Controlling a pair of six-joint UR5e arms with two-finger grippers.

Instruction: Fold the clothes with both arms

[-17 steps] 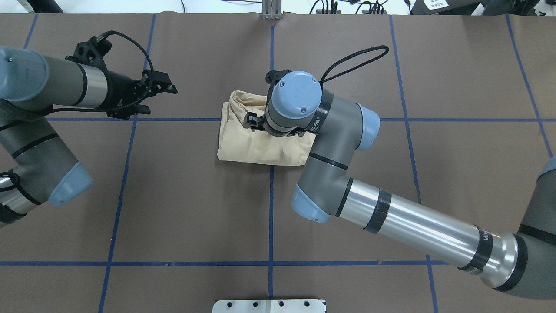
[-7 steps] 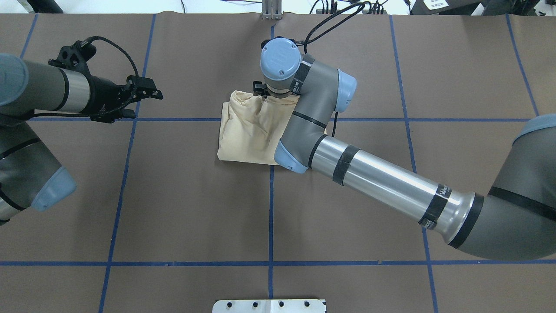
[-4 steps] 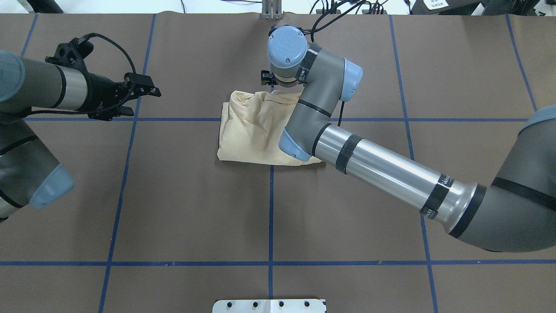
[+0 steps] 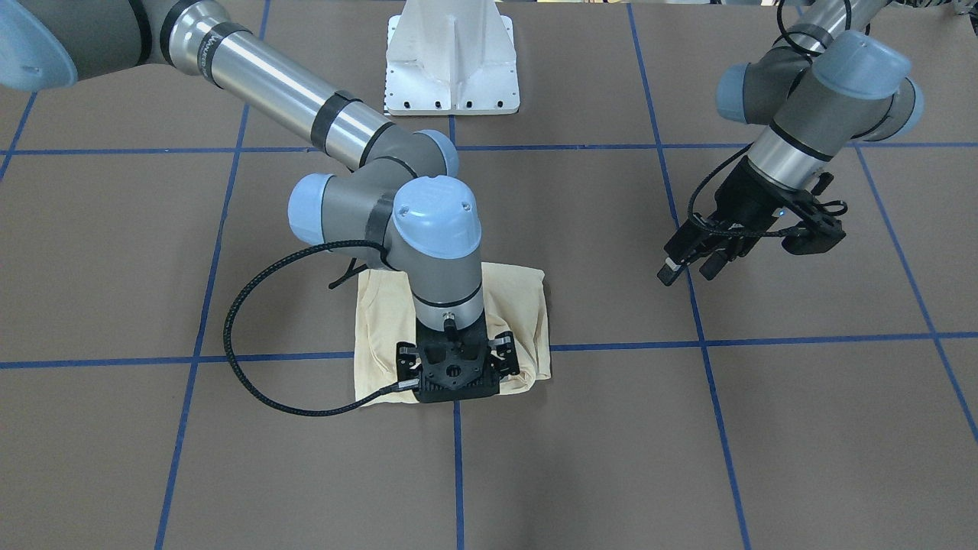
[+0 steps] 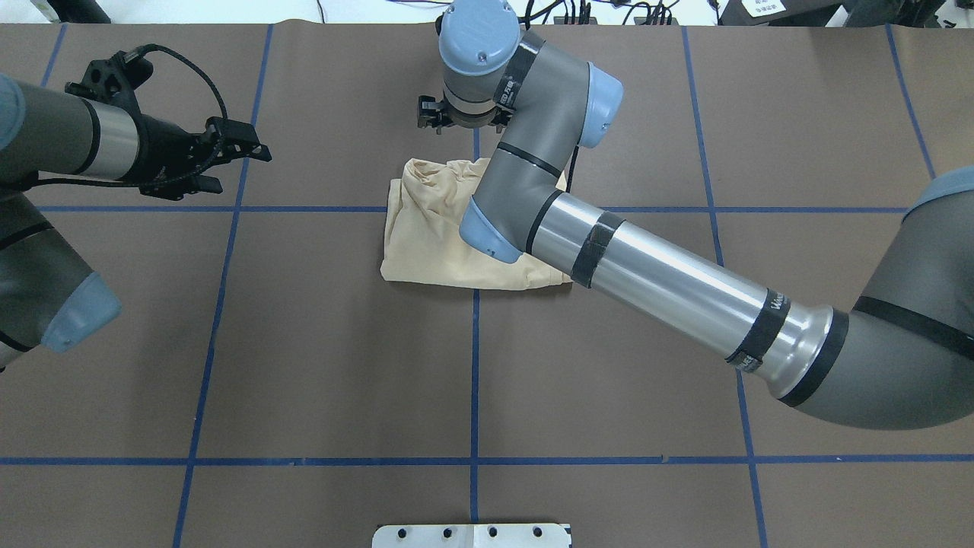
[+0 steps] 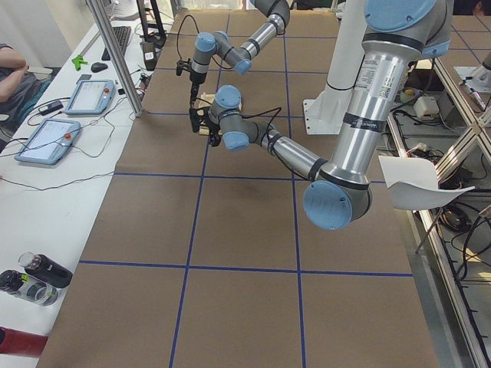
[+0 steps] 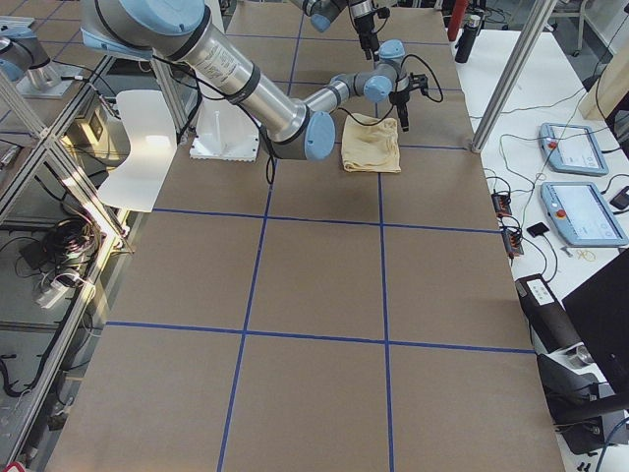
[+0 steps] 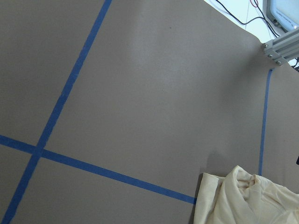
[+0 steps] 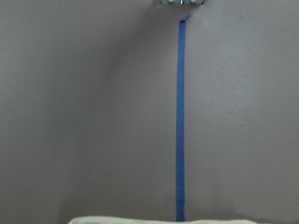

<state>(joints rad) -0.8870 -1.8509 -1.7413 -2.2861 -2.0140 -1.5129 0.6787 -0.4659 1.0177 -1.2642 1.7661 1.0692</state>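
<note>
Shirt (image 5: 426,243) folded flat; R pincer (image 4: 456,380) over its edge.

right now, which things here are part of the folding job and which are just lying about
Job: pale cream-yellow folded shirt; left black two-finger gripper; right black two-finger gripper.
Lying about: white pedestal base; blue tape lines; two tablets; dark bottle.

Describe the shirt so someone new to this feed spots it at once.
Start from the brown table gridded with blue tape lines. Near its middle, partly under the right arm, lies the folded T-shirt. It is the only soft, pale cream-yellow thing there, set against hard grey and silver arms.
</note>
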